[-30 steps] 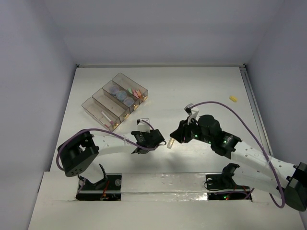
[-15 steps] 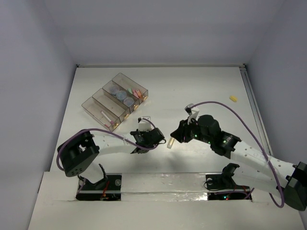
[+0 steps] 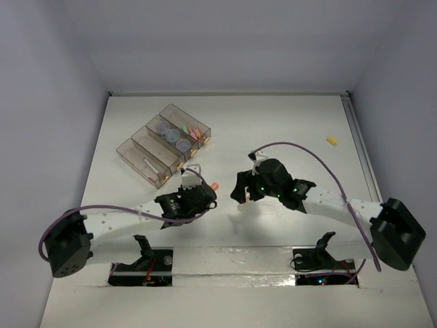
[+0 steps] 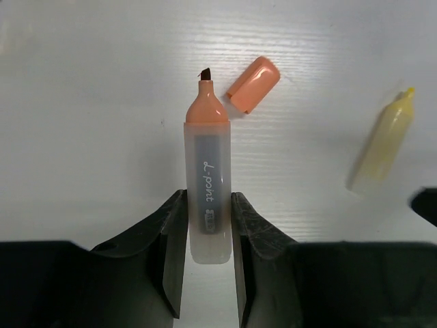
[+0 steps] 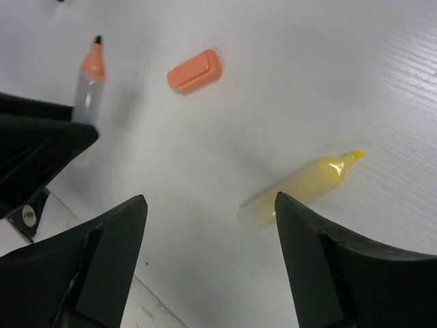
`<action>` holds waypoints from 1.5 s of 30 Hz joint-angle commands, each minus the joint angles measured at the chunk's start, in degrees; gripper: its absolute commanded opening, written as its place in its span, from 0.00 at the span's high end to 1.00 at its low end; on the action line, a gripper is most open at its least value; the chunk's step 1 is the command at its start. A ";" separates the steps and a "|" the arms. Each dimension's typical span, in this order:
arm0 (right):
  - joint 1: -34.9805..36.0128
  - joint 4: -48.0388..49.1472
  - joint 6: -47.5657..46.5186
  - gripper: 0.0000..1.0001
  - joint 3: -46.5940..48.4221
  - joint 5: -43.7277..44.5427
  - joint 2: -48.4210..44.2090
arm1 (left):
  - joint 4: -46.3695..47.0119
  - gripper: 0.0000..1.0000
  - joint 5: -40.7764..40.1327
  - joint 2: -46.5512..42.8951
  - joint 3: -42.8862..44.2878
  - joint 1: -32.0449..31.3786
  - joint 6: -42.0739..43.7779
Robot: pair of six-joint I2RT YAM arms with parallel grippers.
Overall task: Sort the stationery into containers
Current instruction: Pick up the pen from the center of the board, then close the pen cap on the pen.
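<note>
Two things have changed in the last second. The left claw (image 4: 207,205) has closed and is now clamped on the barrel of the orange marker (image 4: 207,137). The right claw (image 5: 210,205), which a moment ago was empty and only partly open, now has its fingers wide apart with nothing between them. The yellow marker lies on the tabletop (image 3: 273,123) right below it. For the sorting, I take that to mean the orange marker is in hand and ready to go to the containers (image 3: 130,150). The yellow one is still lying there and has yet to be picked up. From the pictures I cannot tell whether the orange marker is already off the tabletop. Both markers are uncapped. The orange cap (image 4: 253,84) lies just beyond the orange tip, close to it but not touching. The containers sit near the left claw, toward the far left, with the pale bluish rolls (image 3: 171,134) and some coloured sticks (image 3: 194,133) already in their compartments. I see nothing between the left claw and that row. The right arm is off to the other side, so the path looks free to me. A small yellow bit (image 3: 332,141) lies well apart by the right edge, and I cannot say whether it is the yellow marker's cap. The bare orange tip is what I would watch, since it could smear whatever it touches when dropped in.
</note>
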 commanded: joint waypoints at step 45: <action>6.17 -14.96 -4.10 0.40 45.26 9.54 50.06 | -0.23 1.00 -3.93 -42.33 -7.30 0.35 5.60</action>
